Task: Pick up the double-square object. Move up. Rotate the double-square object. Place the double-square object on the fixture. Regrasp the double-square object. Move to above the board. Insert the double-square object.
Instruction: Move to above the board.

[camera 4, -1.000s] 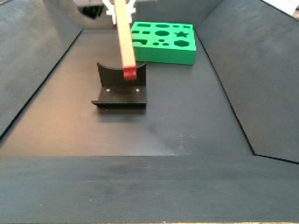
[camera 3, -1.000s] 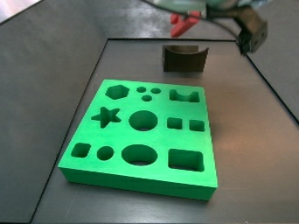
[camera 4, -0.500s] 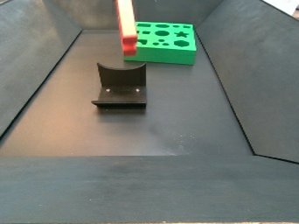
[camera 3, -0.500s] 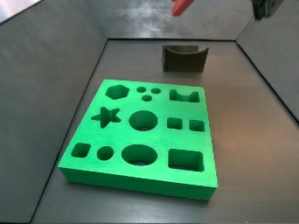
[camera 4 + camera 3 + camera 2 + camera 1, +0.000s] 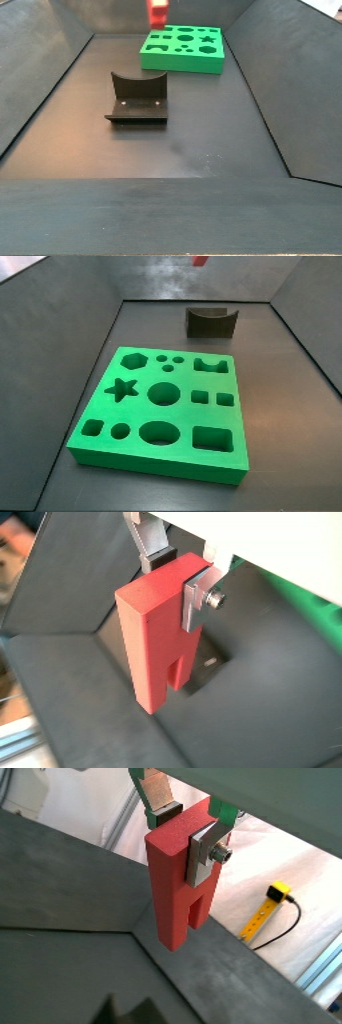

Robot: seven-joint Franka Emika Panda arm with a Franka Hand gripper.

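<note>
My gripper (image 5: 185, 830) is shut on the upper end of the red double-square object (image 5: 174, 888), which hangs upright with its slotted, two-pronged end pointing down. Both wrist views show this grasp (image 5: 181, 577). In both side views only the object's lower tip shows at the top edge (image 5: 201, 260) (image 5: 156, 12); the gripper itself is above the frame. The dark fixture (image 5: 210, 321) stands empty on the floor below (image 5: 138, 97). The green board (image 5: 167, 406) with its cut-out holes lies flat beyond the fixture (image 5: 185, 48).
Sloping dark walls (image 5: 54, 90) enclose the floor on all sides. A yellow object with a black cable (image 5: 274, 898) lies outside the enclosure. A part of the green board (image 5: 314, 612) shows in a wrist view.
The gripper has risen with the double-square object, from just above the fixture to nearly out of the top of both side views.
</note>
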